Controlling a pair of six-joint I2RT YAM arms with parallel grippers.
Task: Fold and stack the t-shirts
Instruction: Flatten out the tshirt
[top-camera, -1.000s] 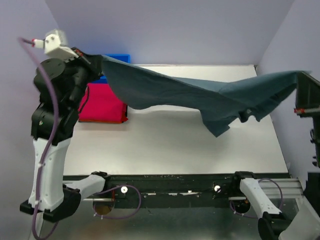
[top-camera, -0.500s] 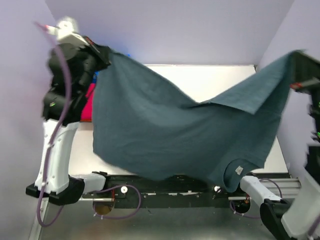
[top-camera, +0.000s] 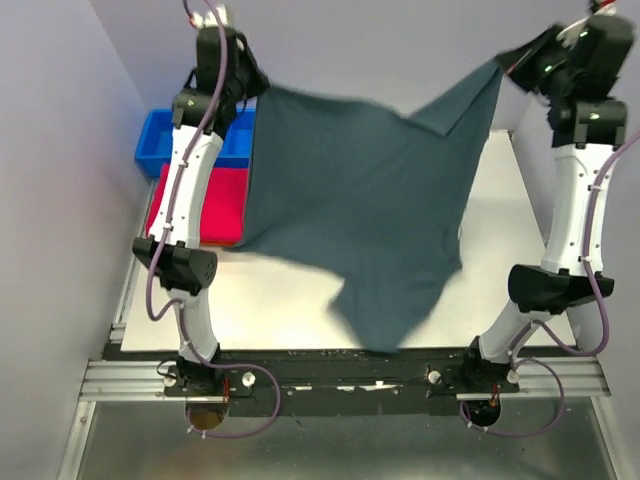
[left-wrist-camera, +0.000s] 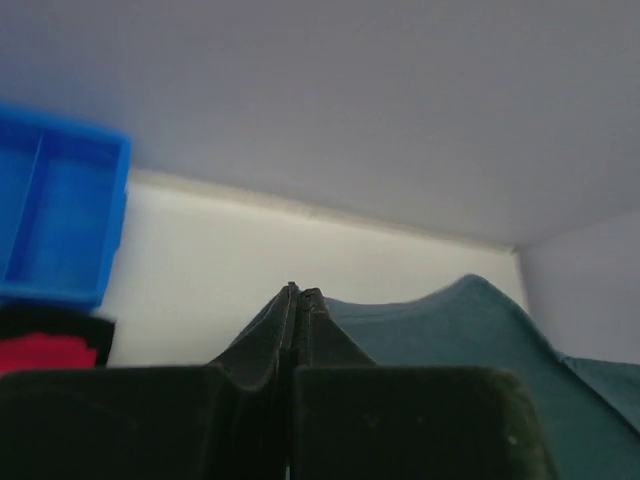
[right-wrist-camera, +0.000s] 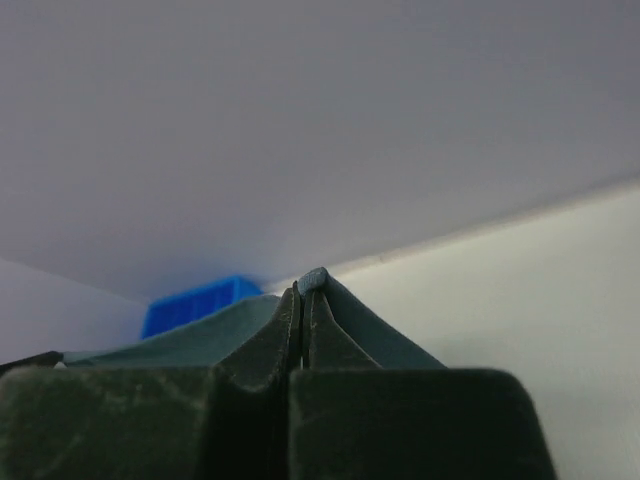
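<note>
The grey-blue t-shirt (top-camera: 360, 200) is held up and spread between the two arms, its lowest tip hanging down to the near edge of the surface (top-camera: 500, 240) at 6 o'clock. One upper corner is pinched in the left fingers (left-wrist-camera: 268, 340), pressed fully together at 11 o'clock. The other corner is clamped in the right fingers (right-wrist-camera: 268, 340), likewise closed tight, at 1 o'clock. Compared with half a second earlier, both arms are lowered and set farther back, and the cloth has been drawn back off the front rail. Two t-shirts are counted: the hanging one and a red t-shirt (top-camera: 205, 205) lying flat at 9 o'clock. One blue tray (top-camera: 160, 150) is seen beyond it.
</note>
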